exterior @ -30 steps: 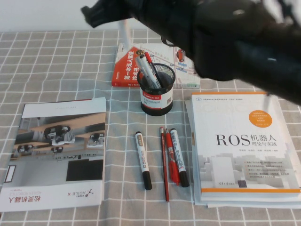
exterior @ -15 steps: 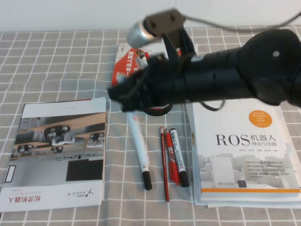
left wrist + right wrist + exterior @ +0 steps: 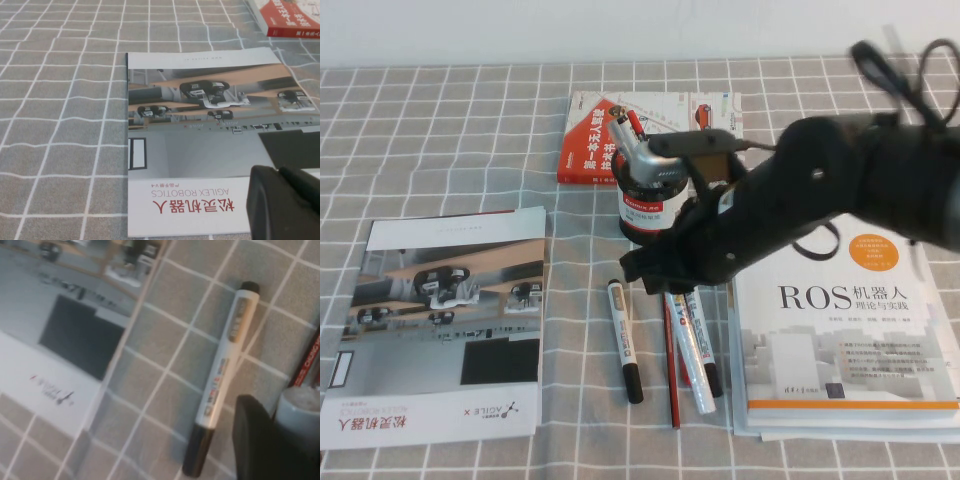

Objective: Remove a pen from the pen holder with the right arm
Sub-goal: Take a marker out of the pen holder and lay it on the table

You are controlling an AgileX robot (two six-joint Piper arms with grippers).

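Over the checked surface (image 3: 450, 130), the right arm (image 3: 840, 190) is spanning in from the robot's right. One ROS book (image 3: 840, 300), one brochure (image 3: 440, 320) and one red book (image 3: 585, 140) are lying around one mesh pen holder (image 3: 650, 215), which is holding several pens upright. The right gripper (image 3: 665, 285), just in front of the holder, is clamping its jaws on the upper end of a pale pen (image 3: 692, 360), whose tip is slanting down among three or four loose pens (image 3: 623, 335). Being light, stiff and smooth, it is probably calling for a firm hold across the barrel. The left gripper (image 3: 287, 205) is held back off the brochure; its state cannot be told.
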